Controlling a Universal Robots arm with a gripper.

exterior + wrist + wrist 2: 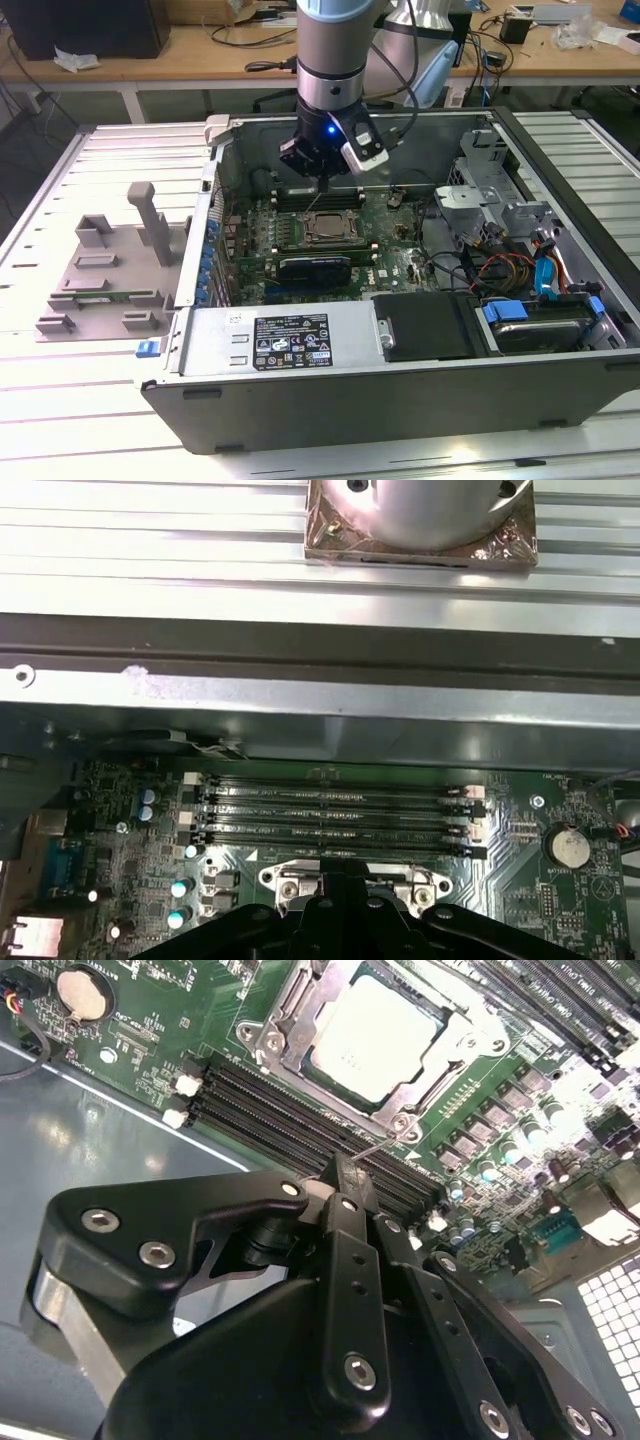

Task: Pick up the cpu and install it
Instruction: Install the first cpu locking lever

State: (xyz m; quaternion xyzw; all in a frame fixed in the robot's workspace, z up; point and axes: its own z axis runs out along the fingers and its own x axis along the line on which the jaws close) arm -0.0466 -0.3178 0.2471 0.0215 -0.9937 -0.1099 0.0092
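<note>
**Over the memory slots, a closed claw just short of the socket**

Inside the open computer case (pixel 400 400) on the bench (pixel 60 420), the claw (pixel 340 1172) hangs with its tips closed together above the bank of memory slots (pixel 280 1110). The cpu (pixel 375 1035) lies flat just past those slots, silver top up, ringed by the socket frame (pixel 283 1032). By the look of it, it is seated rather than carried. Being near square, it has no long axis to speak of.

A thin lever rod (pixel 385 1145) runs from the frame's corner to the tips; I cannot tell whether it is pinched. In the exterior view the cpu sits between the claw and the black card (pixel 315 268). The grey tray (pixel 105 265) lies well apart, toward the exterior view's left.
</note>
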